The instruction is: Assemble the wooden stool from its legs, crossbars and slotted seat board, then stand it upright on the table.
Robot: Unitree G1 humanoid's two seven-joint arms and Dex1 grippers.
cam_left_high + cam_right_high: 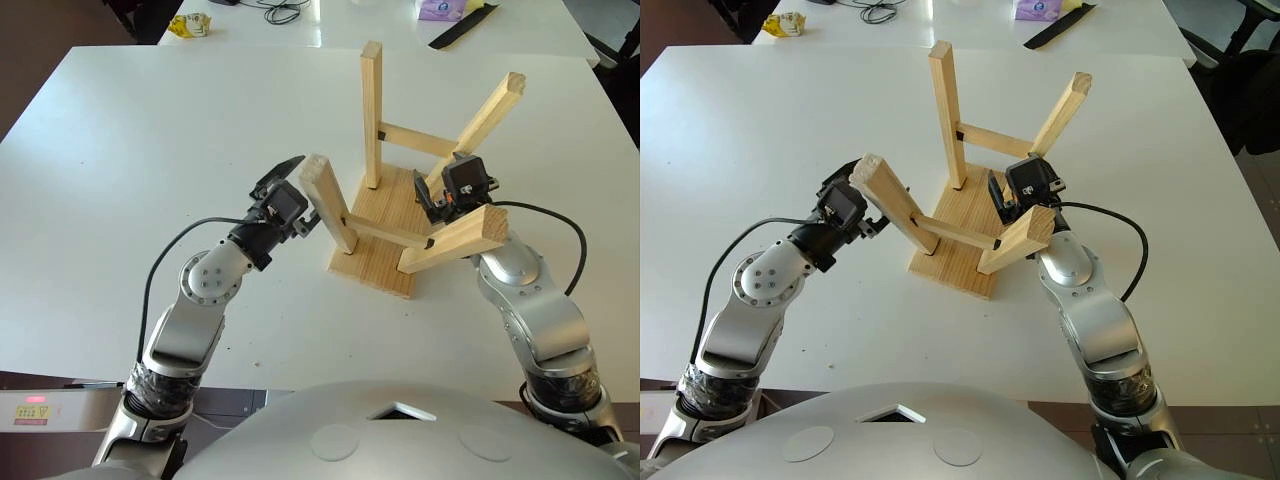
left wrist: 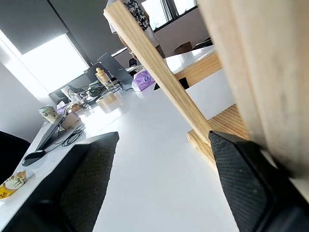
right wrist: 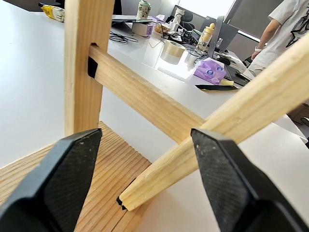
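1. Fingers (image 2: 87,183) of the left gripper (image 2: 163,145) are spread with nothing between them. The gripper sits just left of the top of the near-left leg (image 1: 328,205), one finger right beside it; whether they touch cannot be told.
2. The right gripper (image 3: 145,137) also has its fingers (image 3: 67,179) spread and holds nothing. It hangs over the seat board (image 1: 375,265), just beyond the near-right leg (image 1: 455,240).
3. The stool (image 1: 955,265) lies upside down in the middle of the white desk (image 1: 150,150). Its seat board is flat on the surface and its four legs point up, splayed outward.
4. A near crossbar (image 1: 385,232) joins the two near legs low down, close above the board.
5. A far crossbar (image 1: 420,140) joins the nearly upright far-left leg (image 1: 372,115) to the far-right leg (image 1: 485,115), which leans right.
6. Beyond, a second desk (image 1: 350,25) carries a yellow packet (image 1: 190,25), cables (image 1: 285,12), a purple pack (image 1: 440,10) and a black strip (image 1: 462,25).
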